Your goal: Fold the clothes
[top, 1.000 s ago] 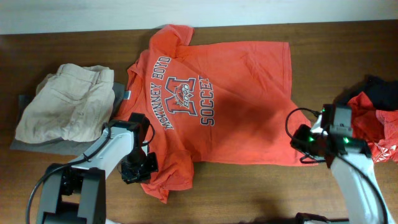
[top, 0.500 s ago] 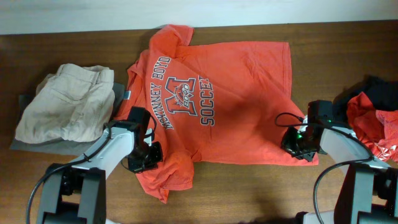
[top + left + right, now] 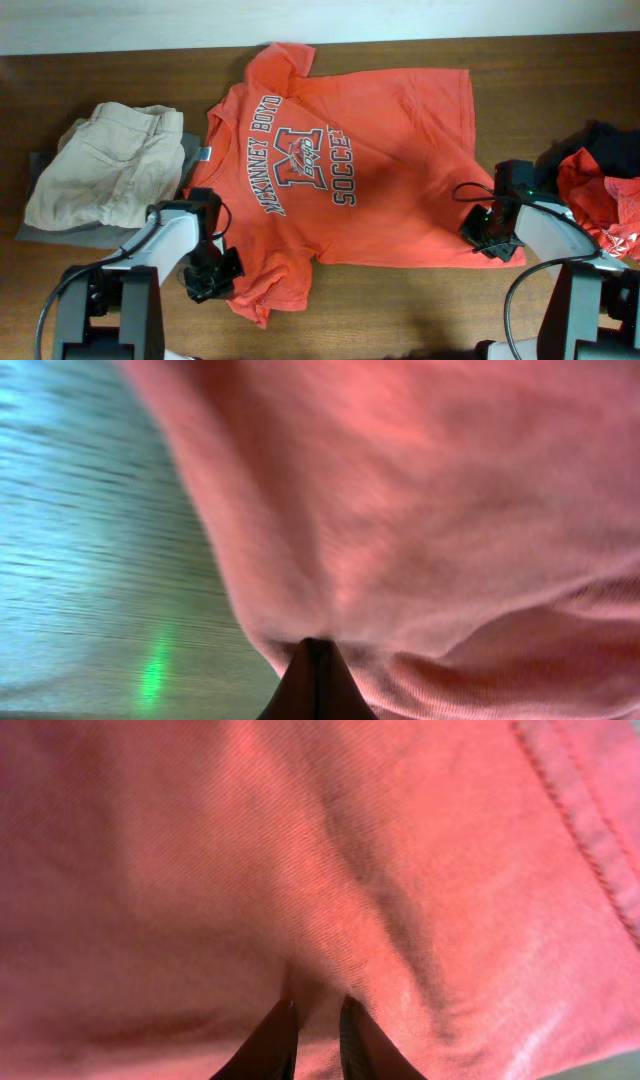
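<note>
The orange-red "McKinney Boyd Soccer" T-shirt point(image 3: 380, 190) lies spread face up on the wooden table point(image 3: 400, 310), collar to the left. My left gripper point(image 3: 212, 275) sits at the shirt's near-left sleeve. In the left wrist view its jaws point(image 3: 316, 645) are closed on the edge of the fabric point(image 3: 420, 490). My right gripper point(image 3: 490, 232) is at the near-right hem corner. In the right wrist view its jaws point(image 3: 318, 1005) stand a little apart with a fold of the orange cloth point(image 3: 300, 850) between them. A red white-lettered garment point(image 3: 600, 195) and a black one point(image 3: 612, 140) are heaped at the right edge.
Folded khaki shorts point(image 3: 110, 165) lie on a grey garment point(image 3: 70, 232) at the left, close to my left arm. Bare wood shows along the front edge and at the far right corner.
My left gripper has moved only slightly down and left with the sleeve. The shirt has shifted and turned slightly, its print now more tilted. The right gripper has moved in onto the hem corner and stayed there.
</note>
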Tool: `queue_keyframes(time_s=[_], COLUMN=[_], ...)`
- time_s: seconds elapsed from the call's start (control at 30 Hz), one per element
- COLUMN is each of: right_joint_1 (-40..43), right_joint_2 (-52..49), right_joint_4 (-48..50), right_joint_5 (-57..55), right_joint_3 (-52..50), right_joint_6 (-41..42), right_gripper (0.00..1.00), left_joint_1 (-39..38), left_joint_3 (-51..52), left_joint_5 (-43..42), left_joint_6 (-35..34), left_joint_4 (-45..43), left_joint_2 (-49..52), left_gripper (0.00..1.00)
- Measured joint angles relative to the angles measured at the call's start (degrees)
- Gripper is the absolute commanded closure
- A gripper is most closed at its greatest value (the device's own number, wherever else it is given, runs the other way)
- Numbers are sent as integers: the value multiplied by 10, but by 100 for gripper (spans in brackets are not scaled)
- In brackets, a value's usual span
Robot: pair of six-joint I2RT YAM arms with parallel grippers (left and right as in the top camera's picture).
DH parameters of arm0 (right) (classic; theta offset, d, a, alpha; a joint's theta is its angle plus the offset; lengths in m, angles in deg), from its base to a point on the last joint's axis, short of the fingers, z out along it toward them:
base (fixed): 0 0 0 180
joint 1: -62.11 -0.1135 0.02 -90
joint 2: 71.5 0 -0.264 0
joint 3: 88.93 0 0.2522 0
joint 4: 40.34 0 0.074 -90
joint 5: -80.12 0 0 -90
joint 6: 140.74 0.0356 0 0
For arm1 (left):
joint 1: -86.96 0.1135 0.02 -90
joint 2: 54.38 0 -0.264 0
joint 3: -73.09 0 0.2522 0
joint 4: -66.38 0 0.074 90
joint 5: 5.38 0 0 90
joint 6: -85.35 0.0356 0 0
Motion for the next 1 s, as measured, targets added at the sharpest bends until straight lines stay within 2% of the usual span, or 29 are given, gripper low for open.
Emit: queue_keyframes(time_s=[0.23,0.4,0.57,0.77,1.0], right_joint_1=[21,31,31,31,21], right_joint_2=[0,7,73,135,68], right_joint_4=[-5,-46,-77,-50,2], right_joint_5=[-37,10,66,112,128], right_joint_3=[2,33,87,115,115], right_joint_6=[5,-38,-65,-73,-76], right_gripper=[76,69,59,59,68], left_joint_1=[41,45,45,45,21], left_joint_3=[0,-5,-46,-70,-75], left_joint_5=[3,5,6,-14,-38], left_joint_6=[13,29,50,94,154], left_joint_4=[0,11,5,-141,-322], left_joint_2=[-24,-90,-171,-235,-186], left_gripper=[100,100,99,100,100])
